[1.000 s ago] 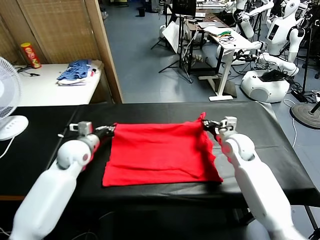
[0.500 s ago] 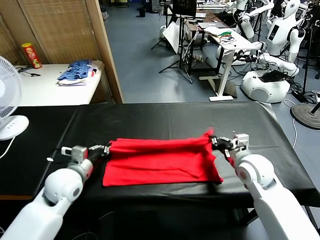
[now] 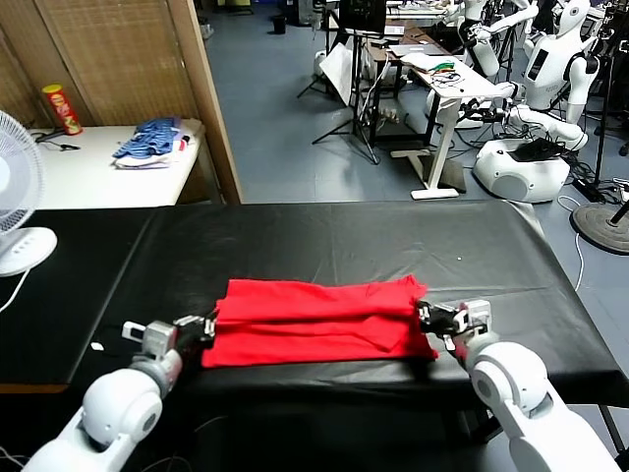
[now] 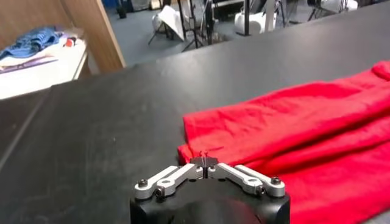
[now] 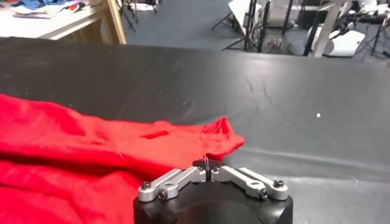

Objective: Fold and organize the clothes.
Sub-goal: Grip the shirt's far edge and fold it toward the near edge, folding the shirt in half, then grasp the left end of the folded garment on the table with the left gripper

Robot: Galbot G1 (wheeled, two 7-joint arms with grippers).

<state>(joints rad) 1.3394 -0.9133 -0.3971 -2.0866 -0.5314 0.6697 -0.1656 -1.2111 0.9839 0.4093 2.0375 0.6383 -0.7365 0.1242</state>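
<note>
Nearest us, our left gripper [image 3: 209,324] sits low at the middle of the red T-shirt's left edge, fingers together with a pinch of its edge between the tips. Our right gripper [image 3: 429,317] is at the right edge; its fingers are nearly closed. The soft, wrinkled shirt lies folded into a band on the black table [image 3: 324,236]. Farther left stand a white fan [image 3: 15,202], blue garments [image 3: 147,141] and a red can [image 3: 61,108], its label unreadable.
</note>
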